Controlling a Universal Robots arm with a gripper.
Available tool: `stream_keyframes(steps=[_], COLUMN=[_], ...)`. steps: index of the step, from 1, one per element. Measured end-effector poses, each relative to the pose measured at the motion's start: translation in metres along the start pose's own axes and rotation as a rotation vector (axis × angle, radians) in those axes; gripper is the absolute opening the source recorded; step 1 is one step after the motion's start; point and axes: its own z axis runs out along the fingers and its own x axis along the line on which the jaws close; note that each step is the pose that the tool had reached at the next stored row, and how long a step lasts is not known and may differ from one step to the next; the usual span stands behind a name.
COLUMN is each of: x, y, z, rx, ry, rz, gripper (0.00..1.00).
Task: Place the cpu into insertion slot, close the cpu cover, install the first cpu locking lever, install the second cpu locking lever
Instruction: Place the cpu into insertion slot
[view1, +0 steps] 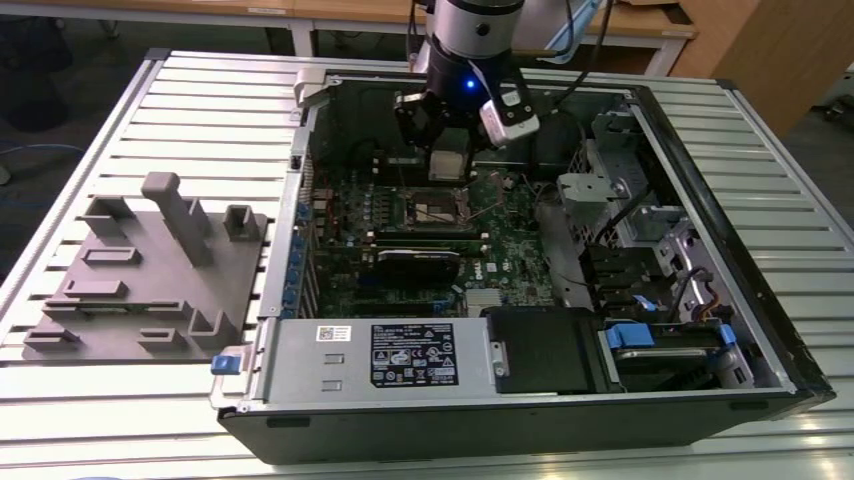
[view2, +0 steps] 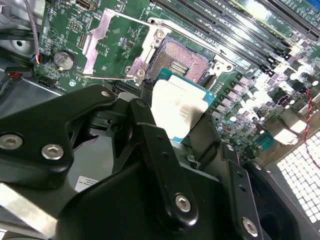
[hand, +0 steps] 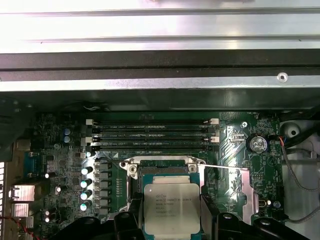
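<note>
A: Where's the cpu?
B: Clamped by two edges in the hand, held flat just above the insertion slot on the mobo. Edge grip prob. keeps its underside clear.
A: And the cpu cover?
B: Swung open beside the slot, so nothing blocks it. The cpu's not seated yet, imo.
</note>
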Motion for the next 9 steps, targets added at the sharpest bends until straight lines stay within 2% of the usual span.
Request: stream_keyframes(steps=[4,9], x=[0.0000,0.0000], y=[0.0000,0.0000], z=[0.0001,0.0005], rx=[-0.0002,-0.0017], ry=[-0.0011,-0.0077], rz=[0.012,0.085], gripper=[0.54,0.54])
